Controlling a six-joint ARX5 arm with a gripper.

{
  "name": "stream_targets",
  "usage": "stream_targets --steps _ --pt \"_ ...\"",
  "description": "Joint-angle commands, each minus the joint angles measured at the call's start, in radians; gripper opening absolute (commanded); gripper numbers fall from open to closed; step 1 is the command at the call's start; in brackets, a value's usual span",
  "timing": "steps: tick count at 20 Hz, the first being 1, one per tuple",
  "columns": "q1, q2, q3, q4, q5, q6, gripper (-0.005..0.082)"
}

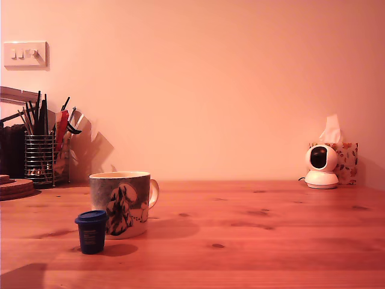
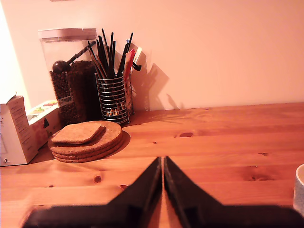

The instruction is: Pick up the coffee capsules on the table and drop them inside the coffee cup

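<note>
The tool [image 2: 163, 176] hung closed and empty above the tabletop [image 1: 271, 241]; reaching the blue capsule [image 1: 91, 231] beside the mug [image 1: 122, 202] apparently came next.

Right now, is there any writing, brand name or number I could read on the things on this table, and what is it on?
No text can be read in either view.
White carton: small dark print on its side, too blurred to read.
Box beside it: coloured print, unreadable.
Coffee cup: a dark illustrated figure scene only, no words visible.
Coffee capsule: small pale print on its side, too blurred to read.
Tissue box: floral pattern, no words.
Wall switch: no markings legible.
</note>
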Motion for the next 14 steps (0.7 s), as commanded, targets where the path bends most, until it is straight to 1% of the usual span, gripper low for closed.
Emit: stream_targets --steps 1,11,14 --pt "-0.019 -0.013 0.026 -0.13 0.123 -0.044 -0.0019" --pt "-0.019 -0.013 0.026 -0.122 0.124 -0.045 -0.0019" --pt "-0.019 -0.013 0.026 -0.122 0.146 -0.045 -0.0019"
